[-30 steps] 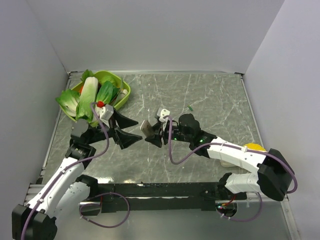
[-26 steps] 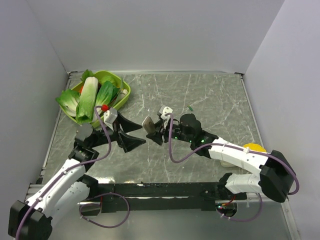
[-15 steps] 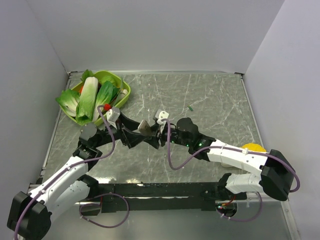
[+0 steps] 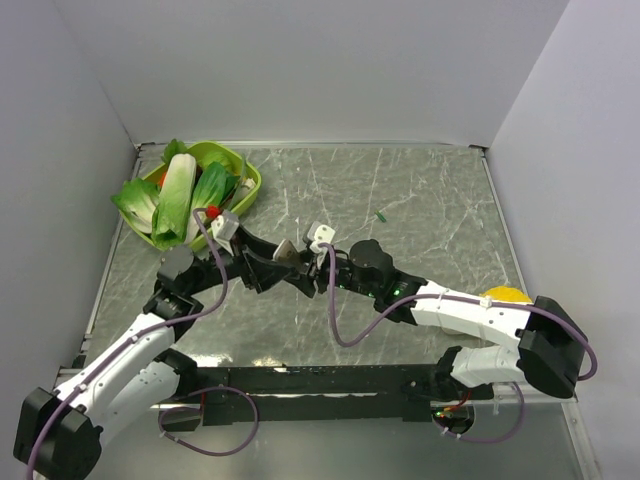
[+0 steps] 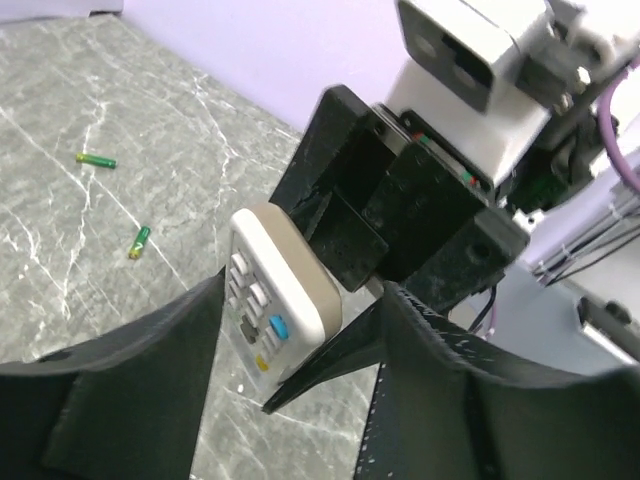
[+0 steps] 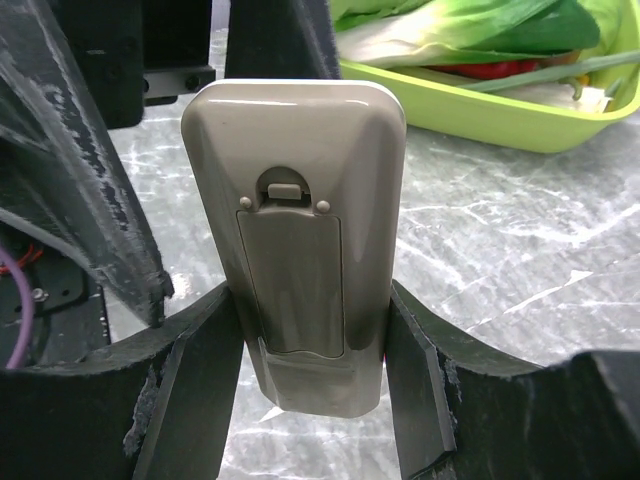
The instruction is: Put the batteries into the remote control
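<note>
My right gripper is shut on the remote control and holds it above the table's middle. In the right wrist view the remote's grey-brown reverse side faces the camera, battery cover closed, its lower end pinched between my right gripper's jaws. My left gripper is open, its fingers on either side of the remote. In the left wrist view the remote's white buttoned face sits between my left gripper's fingers. Two green batteries lie on the table; one shows in the top view.
A lime-green tray of leafy vegetables stands at the back left, also in the right wrist view. A yellow object lies beside the right arm. Grey walls close in the marble table.
My left gripper has moved right to the remote, and its open fingers now straddle it. My right gripper, still holding the remote, has shifted slightly left.
</note>
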You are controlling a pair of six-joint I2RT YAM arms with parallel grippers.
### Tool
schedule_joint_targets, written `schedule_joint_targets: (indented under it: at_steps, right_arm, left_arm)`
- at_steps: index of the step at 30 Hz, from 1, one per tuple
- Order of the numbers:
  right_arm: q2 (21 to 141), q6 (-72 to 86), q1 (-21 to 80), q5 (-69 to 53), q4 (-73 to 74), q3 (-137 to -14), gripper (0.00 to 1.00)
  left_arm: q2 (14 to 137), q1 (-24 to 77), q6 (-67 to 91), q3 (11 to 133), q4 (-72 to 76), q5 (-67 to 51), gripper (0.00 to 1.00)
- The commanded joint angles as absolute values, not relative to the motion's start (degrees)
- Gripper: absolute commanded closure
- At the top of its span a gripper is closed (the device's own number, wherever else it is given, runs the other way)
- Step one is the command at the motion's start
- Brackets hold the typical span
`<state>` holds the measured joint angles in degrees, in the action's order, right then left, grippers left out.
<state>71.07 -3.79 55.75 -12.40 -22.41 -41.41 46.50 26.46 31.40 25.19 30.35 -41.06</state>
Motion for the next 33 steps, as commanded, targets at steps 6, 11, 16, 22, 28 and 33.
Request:
schedule_joint_targets:
  at_steps: [6,11,16,22,28,33]
  right_arm:
    - [70.9,-9.0,58.5,-1.0,-24.1,-41.8,1.0]
    - [72.5,-11.4,60.3,2.9,-22.7,-43.3,1.0]
    - [74.2,-11.4,61.3,4.3,-22.0,-44.7,1.0]
    - [75.5,-10.9,61.3,6.5,-20.0,-46.7,1.0]
    - [76.5,-10.6,61.3,6.7,-20.1,-47.2,1.0]
    - [76.9,-11.5,61.1,4.1,-20.4,-47.2,1.0]
  left_arm:
    - [45.0,25.3,45.4,32.6,16.6,-24.2,0.29]
    - [46.1,26.1,49.5,37.9,7.9,-16.4,0.32]
    - [48.5,27.9,50.0,41.7,5.8,-15.3,0.38]
    - [51.3,29.9,48.2,43.4,1.0,-13.9,0.39]
    - [52.9,30.1,46.7,43.4,-1.5,-15.9,0.42]
    - [51.9,30.0,41.8,42.4,-0.4,-20.4,0.39]
